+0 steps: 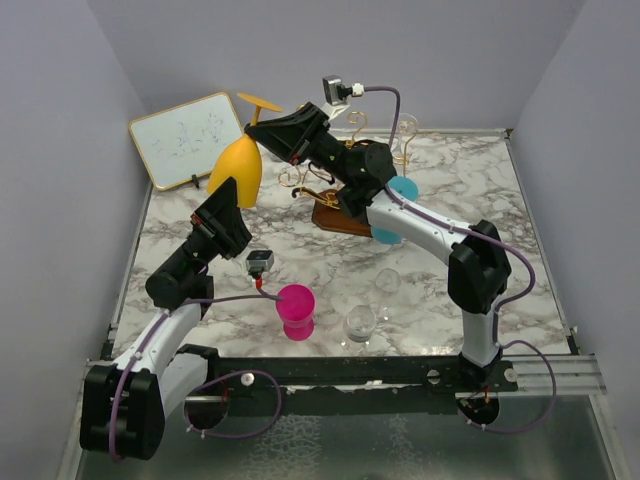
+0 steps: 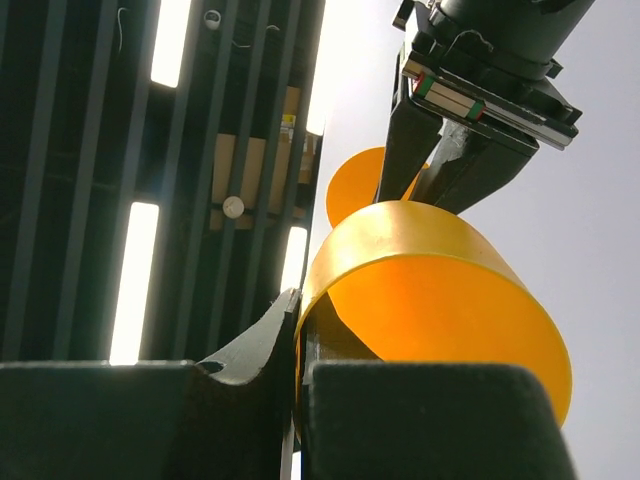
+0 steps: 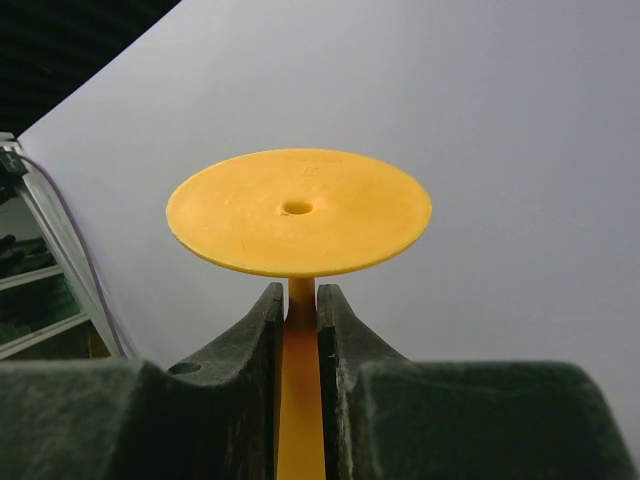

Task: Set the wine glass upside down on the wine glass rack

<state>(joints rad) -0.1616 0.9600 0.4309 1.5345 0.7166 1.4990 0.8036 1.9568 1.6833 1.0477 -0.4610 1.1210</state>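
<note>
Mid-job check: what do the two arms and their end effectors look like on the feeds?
The left arm and right arm share pale grey links between bulky black joints. The left end effector and right end effector each have two matte black fingers. A lilac cable leaves each small grey wrist camera.

One yellow wine glass (image 1: 237,170), one pink glass (image 1: 296,305), one blue glass (image 1: 404,188). Three clear glasses (image 1: 360,322) (image 1: 388,282) (image 1: 405,130): two near, one far. One gold rack (image 1: 334,219). One whiteboard (image 1: 185,138), far left.
</note>
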